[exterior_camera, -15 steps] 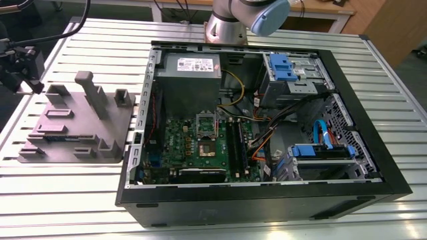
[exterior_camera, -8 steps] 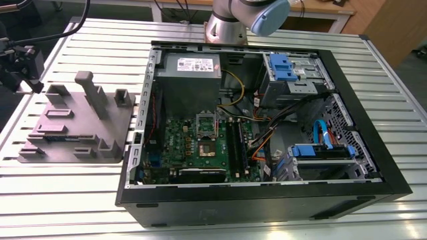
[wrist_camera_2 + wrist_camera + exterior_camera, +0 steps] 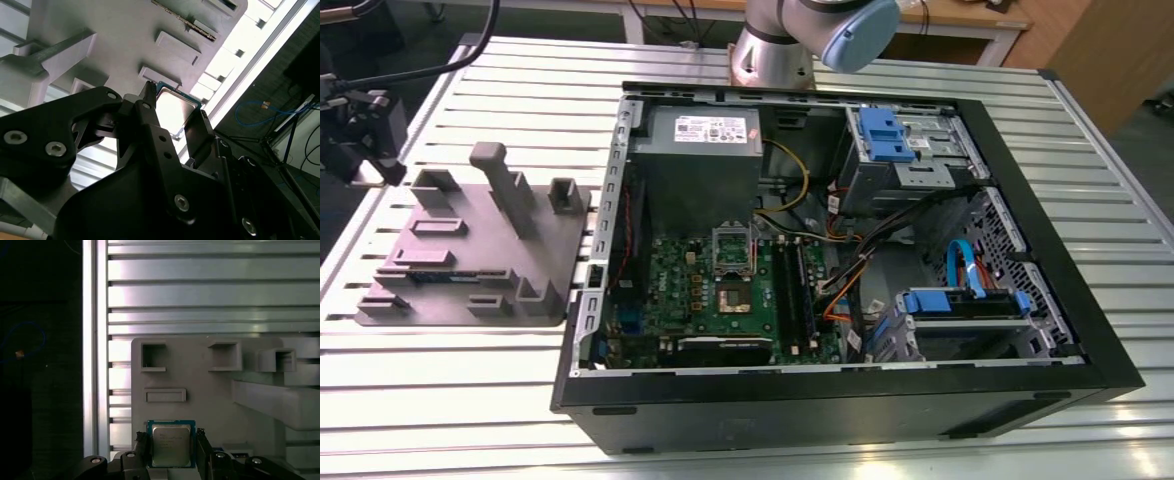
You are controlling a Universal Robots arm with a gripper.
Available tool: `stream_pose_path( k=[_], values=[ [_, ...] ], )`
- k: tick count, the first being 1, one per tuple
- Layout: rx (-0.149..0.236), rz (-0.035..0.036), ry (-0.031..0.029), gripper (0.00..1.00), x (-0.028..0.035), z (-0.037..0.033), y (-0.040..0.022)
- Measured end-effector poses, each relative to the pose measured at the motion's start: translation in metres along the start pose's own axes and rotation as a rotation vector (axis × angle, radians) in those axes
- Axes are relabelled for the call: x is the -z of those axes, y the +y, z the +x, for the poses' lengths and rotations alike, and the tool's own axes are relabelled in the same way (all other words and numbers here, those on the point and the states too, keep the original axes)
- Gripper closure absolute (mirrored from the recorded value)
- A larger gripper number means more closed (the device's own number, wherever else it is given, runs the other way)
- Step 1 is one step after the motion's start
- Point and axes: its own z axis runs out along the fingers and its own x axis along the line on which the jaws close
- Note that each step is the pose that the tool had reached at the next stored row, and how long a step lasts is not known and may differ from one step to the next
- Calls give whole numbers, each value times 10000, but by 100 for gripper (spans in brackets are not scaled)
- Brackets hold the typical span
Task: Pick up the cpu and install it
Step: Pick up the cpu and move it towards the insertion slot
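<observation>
Both wrist views close above cpu [image 3: 171, 445] [image 3: 172, 111]

cpu [image 3: 171, 444]: shiny smooth metal lid. fixture [image 3: 200, 375]: matt grey plastic. table [image 3: 200, 290]: ribbed bare metal.

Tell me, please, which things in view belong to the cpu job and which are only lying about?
Belong to the job:
- the cpu, held in the gripper
- the tool, at the cpu
- the motherboard socket inside the open computer case

Lying about:
- the grey power supply box
- the blue drive bracket
- the blue cable
</observation>
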Motion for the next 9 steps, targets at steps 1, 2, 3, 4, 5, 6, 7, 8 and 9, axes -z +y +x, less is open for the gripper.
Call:
stream_pose_path(
  k=[1, 2, 3, 4, 5, 6, 7, 8, 9],
  values=[
    [0, -2, -2, 53, 4, 0, 0],
    [0, -1, -2, 53, 11, 0, 1],
    [0, -1, -2, 53, 17, 0, 1],
    [0, -1, -2, 53, 23, 0, 1],
    [0, -2, -3, 53, 28, 0, 1],
    [0, -2, -3, 53, 33, 0, 1],
    [0, -2, -3, 53, 38, 0, 2],
    [0, -2, -2, 53, 43, 0, 2],
    [0, -3, -4, 53, 44, -1, 2]
  ],
)
